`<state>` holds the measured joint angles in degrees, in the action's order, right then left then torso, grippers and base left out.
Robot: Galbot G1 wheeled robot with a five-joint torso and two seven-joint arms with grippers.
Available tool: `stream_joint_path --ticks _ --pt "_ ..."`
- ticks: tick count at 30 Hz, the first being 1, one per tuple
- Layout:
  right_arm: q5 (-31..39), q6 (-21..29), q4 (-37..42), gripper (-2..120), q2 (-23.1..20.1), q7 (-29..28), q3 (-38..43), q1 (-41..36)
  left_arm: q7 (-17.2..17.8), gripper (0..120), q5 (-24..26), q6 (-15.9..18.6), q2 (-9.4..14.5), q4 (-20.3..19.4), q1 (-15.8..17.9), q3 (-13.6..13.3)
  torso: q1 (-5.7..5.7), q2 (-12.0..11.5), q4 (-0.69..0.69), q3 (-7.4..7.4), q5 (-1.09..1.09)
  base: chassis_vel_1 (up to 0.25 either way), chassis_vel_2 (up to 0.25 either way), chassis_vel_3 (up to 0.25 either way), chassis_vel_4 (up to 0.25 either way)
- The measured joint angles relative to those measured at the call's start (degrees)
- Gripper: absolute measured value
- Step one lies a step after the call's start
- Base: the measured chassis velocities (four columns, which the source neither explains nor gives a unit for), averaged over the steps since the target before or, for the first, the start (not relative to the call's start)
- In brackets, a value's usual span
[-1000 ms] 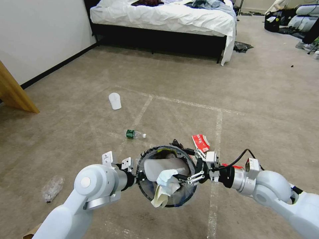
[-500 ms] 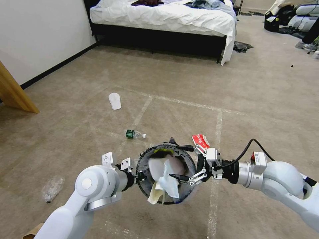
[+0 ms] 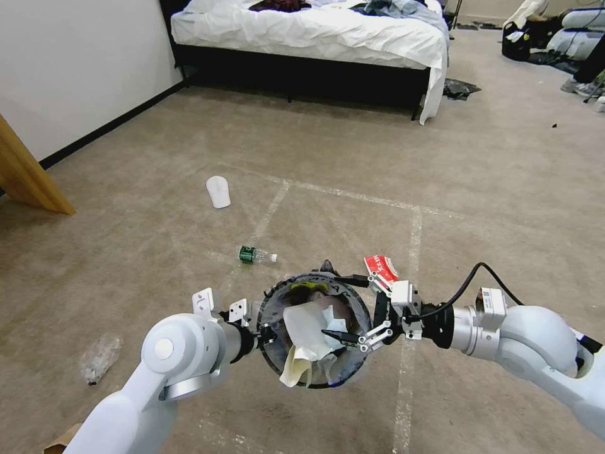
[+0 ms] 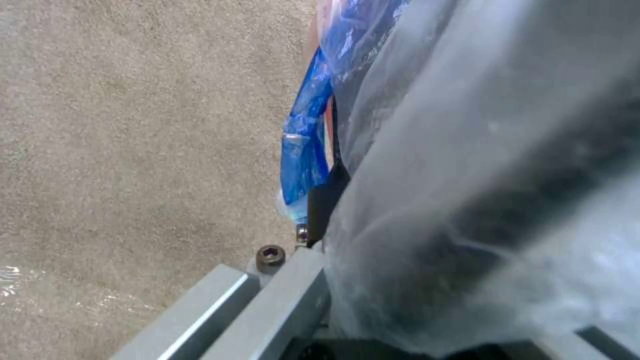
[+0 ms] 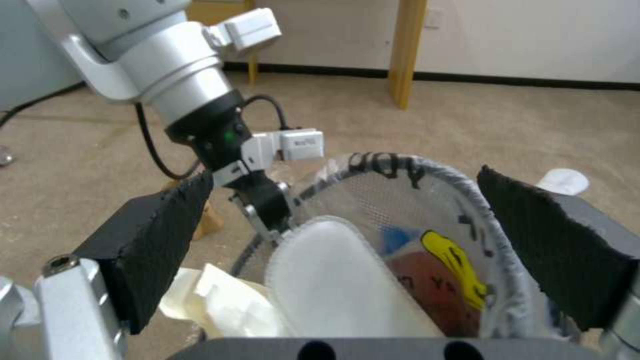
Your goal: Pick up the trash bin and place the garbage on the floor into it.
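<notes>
While the left hand (image 3: 261, 332) grips the near-left rim of the small round bin lined with a clear, black-lettered plastic bag (image 3: 313, 287), its fingers clamped on the liner and wall as the left wrist view shows, the bin hangs above the beige-brown carpeted floor (image 3: 491, 208) crossed by whitish tape lines. The right hand (image 3: 353, 337) sits at the bin's right rim with its two black-padded fingers (image 5: 157, 240) spread wide over the mouth and nothing between them. Inside the bin lie a flat white slipper (image 5: 333, 280) and crumpled cream paper (image 3: 296, 369) draped over the near edge. The garbage left on the floor lies forward of the bin: a red and white wrapper (image 3: 380, 269) just beyond the right rim and close to the right hand, a clear bottle with a green label (image 3: 255, 255) ahead and slightly left with its long axis roughly crosswise to the robot, and a second white slipper (image 3: 218, 191) farther off to the left, lying lengthwise away from the robot. A crumpled clear plastic bag (image 3: 97, 359) rests on the carpet outside the left arm. Judging by position, the free right hand is the nearer one to the red wrapper, which lies just forward of it.
</notes>
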<state>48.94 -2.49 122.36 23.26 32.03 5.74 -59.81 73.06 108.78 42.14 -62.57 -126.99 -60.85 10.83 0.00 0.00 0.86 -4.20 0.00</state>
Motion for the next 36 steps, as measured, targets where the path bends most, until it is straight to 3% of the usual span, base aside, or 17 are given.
stream_joint_path --ticks 18,36 --pt "5.24 -2.83 1.42 100 1.67 -1.41 1.38 -0.01 -0.11 0 -1.37 0.0 -0.12 1.97 -0.11 -0.09 0.0 0.0 0.0 0.0 0.0 0.0 0.0 0.0 0.0" --pt "10.16 -6.1 -1.16 100 7.65 -5.53 8.45 -2.28 -0.52 0 -4.44 -0.32 -1.35 5.15 0.68 1.45 0.0 0.0 0.0 0.0 0.0 0.0 0.0 0.0 0.0"
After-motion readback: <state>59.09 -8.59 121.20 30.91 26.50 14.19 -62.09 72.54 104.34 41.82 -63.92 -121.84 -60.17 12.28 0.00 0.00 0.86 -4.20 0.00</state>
